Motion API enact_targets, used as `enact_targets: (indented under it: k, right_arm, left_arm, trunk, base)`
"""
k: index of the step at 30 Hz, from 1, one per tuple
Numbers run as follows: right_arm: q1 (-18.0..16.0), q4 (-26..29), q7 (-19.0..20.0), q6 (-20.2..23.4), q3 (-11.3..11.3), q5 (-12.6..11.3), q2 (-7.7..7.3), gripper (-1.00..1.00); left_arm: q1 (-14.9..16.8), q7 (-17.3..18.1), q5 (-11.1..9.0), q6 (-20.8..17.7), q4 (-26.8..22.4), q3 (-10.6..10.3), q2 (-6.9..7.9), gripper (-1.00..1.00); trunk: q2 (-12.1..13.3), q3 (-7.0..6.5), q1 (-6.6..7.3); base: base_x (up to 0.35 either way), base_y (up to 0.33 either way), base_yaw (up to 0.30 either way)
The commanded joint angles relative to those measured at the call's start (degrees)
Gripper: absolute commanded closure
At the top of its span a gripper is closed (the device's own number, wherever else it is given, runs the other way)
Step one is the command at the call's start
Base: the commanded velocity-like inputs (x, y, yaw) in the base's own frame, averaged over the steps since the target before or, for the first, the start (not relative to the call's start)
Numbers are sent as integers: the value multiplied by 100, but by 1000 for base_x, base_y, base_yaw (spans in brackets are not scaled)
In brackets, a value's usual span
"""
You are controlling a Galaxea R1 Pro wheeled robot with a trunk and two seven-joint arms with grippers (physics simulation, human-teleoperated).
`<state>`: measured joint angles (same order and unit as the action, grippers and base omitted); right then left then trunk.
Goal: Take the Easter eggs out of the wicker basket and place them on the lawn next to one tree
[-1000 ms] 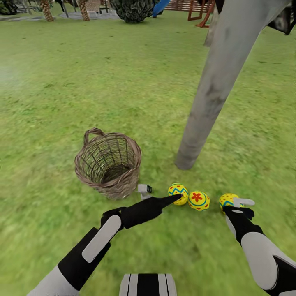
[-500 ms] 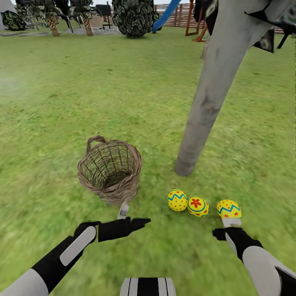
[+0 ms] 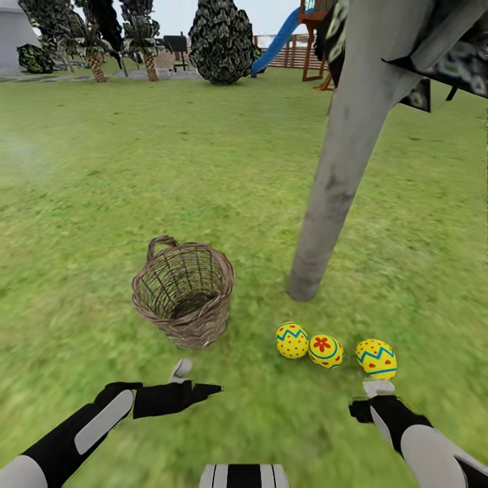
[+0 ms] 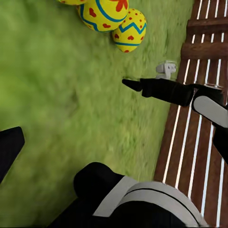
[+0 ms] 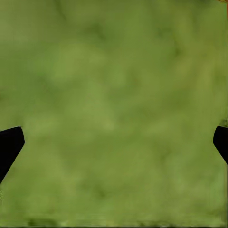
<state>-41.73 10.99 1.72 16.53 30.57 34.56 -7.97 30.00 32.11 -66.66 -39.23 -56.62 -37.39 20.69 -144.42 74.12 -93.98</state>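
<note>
Three eggs lie by the tree, basket looks empty

The lawn (image 3: 169,169) is wide and green, with a fence, a blue slide (image 3: 278,41) and bushes far behind. The three eggs (image 3: 326,350) lie in a row on the grass near the foot of the grey tree (image 3: 339,169); the first two touch, the third is just beside. I judge they were set there because the task asks for one tree. The basket (image 3: 184,291) stands near, upright, and seems empty. The left tool (image 3: 193,383) is open and holds nothing. The right tool (image 3: 369,400) is just beside the third egg, jaws wide apart over bare grass in its wrist view. Nothing blocks the way
</note>
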Motion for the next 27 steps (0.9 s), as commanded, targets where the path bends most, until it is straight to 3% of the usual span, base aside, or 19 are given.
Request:
enact_targets:
  k: [1,8,12,23,27]
  right_arm:
    - [42,-100,17,15,38,77,4,-100]
    - [176,-632,37,-25,37,96,6,-100]
    - [295,-865,40,-159,37,98,6,-100]
    - [536,-950,39,-464,37,102,-2,-100]
    - [549,-957,39,-532,37,97,5,-100]
  left_arm:
    - [-25,-8,-32,-24,38,-14,43,-100]
    - [-180,-12,-17,-36,334,-7,173,-100]
    - [-202,-20,-14,-33,825,-6,190,-100]
    - [-205,-13,-14,-32,1470,-5,172,-100]
    - [-205,-12,-14,-32,1605,-5,172,-100]
  trunk:
    - [0,-19,3]
    - [9,-174,22]
    - [15,-263,32]
    - [29,-507,60]
    - [35,-595,70]
  base:
    - [0,0,0]
    - [0,0,0]
    - [0,0,0]
    - [-5,0,0]
    - [-206,0,0]
